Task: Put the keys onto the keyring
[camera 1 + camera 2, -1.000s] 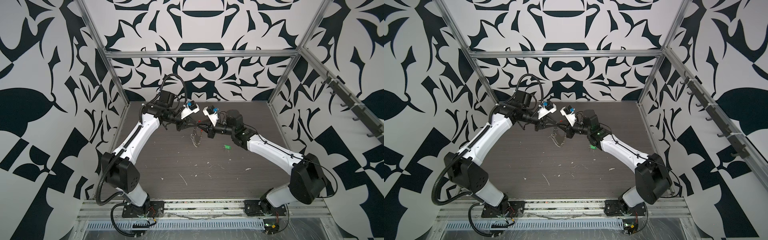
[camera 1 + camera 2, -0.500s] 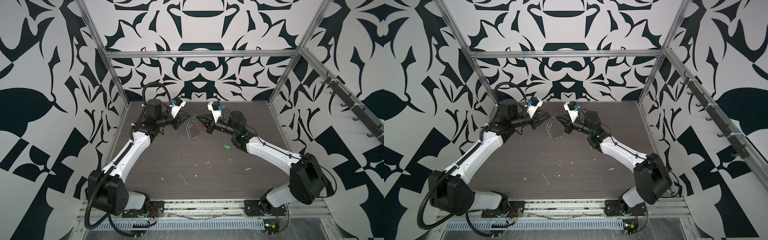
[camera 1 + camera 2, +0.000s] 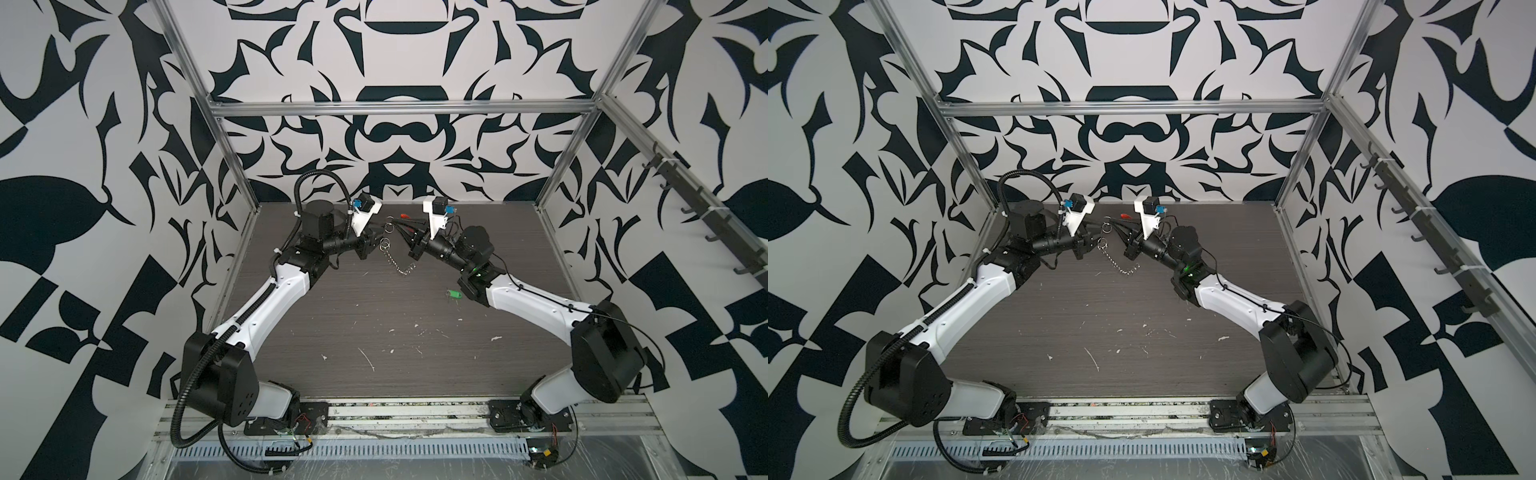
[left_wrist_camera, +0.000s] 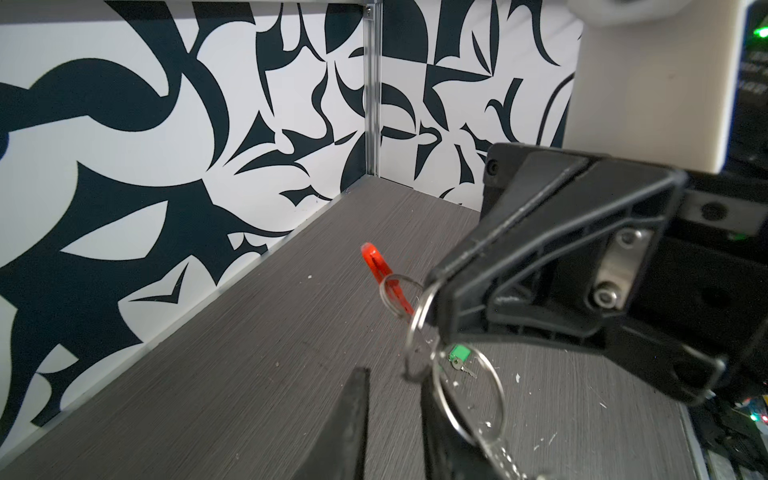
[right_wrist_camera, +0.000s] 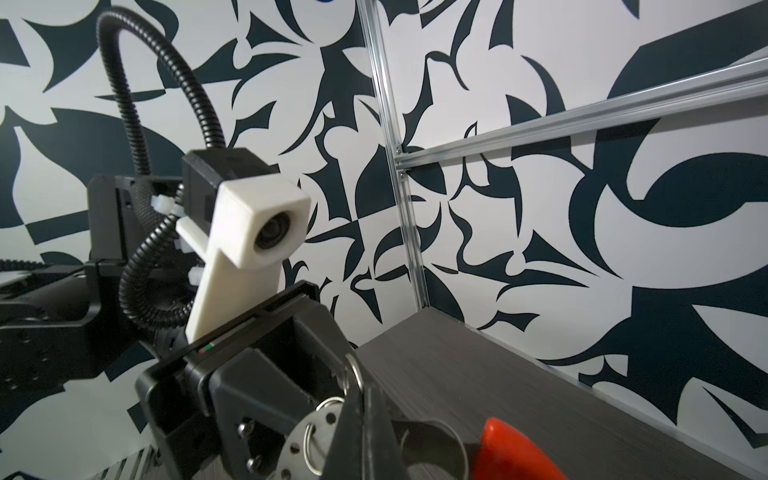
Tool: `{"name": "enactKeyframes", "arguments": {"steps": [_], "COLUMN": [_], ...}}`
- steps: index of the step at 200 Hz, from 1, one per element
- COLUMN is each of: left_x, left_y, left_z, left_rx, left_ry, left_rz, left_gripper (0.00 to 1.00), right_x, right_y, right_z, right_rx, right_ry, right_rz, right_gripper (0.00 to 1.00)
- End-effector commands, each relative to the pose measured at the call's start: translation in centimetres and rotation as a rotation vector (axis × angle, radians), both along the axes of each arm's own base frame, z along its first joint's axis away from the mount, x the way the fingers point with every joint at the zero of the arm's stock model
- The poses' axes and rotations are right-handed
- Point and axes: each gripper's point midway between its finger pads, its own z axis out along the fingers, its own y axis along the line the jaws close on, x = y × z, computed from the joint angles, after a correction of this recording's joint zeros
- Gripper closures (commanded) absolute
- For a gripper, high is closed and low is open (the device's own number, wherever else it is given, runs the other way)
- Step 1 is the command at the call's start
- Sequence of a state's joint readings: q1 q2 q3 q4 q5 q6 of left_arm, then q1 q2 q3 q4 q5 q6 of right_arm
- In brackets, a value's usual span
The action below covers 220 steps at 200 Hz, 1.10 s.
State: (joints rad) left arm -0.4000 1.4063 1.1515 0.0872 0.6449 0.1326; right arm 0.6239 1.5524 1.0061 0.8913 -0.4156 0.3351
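1. In both top views the arms have left their tight huddle of a second ago. The left gripper (image 3: 377, 237) and right gripper (image 3: 402, 232) now sit a little apart near the back wall. The keyring (image 3: 385, 245), a hanging bundle before, is spread out between them, with its chain (image 3: 397, 266) dangling below.
2. In a top view the green key (image 3: 455, 294) hasn't budged. It lies on the table (image 3: 374, 332) beside the right forearm, well apart from the keyring.
3. On the left wrist view, the left gripper (image 4: 392, 376) has its jaws apart, with bare table showing in the gap. A large ring hangs against one finger (image 4: 432, 453), and we can't tell whether it is hooked or just leaning. The right gripper (image 4: 444, 295) pinches a ring beside the red tab (image 4: 376, 264). The green key (image 4: 459, 353) shows far below.
4. On the right wrist view, the right gripper (image 5: 363, 419) has its fingers pressed together on ring wire, and the red tab (image 5: 515, 453) is just beyond.
5. Our read is that the ring is now presented but no key is threaded. One gripper likely has to go and fetch the key.
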Motion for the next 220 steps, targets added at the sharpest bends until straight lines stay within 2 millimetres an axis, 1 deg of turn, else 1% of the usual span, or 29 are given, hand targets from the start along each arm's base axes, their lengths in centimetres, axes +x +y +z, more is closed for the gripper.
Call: {"name": "enactKeyframes", "arguments": {"steps": [1,30,46,59,87,131,162,202,220], "left_x": [-2.1,-1.8,-0.6,-0.3,-0.4,-0.3,-0.7,-1.1,-0.8], "left_y": [-1.0,0.3,1.5,2.2,3.0,4.6,4.0,3.3,3.4], "left_z": [2.3,3.0,3.7,4.2,5.2,7.1,7.3,6.5,6.1], "left_rx": [-0.055,-0.036,-0.045,-0.031,-0.040,-0.116,-0.137,-0.132,-0.123], "left_ry": [-0.049,-0.076,-0.038,-0.034,-0.078,-0.085,-0.057,0.009,0.030], "left_rz": [-0.076,-0.010,0.085,0.111,0.114,0.053,-0.040,-0.125,-0.131], "left_gripper": [0.73,0.70,0.66,0.65,0.62,0.62,0.65,0.67,0.66], "right_x": [-0.6,-0.8,-0.9,-1.0,-1.3,-1.7,-1.9,-2.1,-2.2], "right_y": [-0.2,-0.4,-0.4,-0.4,-0.2,0.2,0.4,0.3,0.4], "right_z": [2.9,2.7,2.4,2.4,2.3,2.7,3.0,3.4,3.5], "right_rx": [0.106,0.104,0.095,0.087,0.072,0.061,0.057,0.054,0.055], "right_ry": [-0.061,-0.060,-0.058,-0.059,-0.063,-0.071,-0.076,-0.084,-0.087], "right_rz": [-0.012,-0.015,-0.013,-0.009,0.001,0.036,0.054,0.057,0.066], "right_gripper": [1.00,1.00,1.00,1.00,1.00,1.00,1.00,1.00,1.00]}}
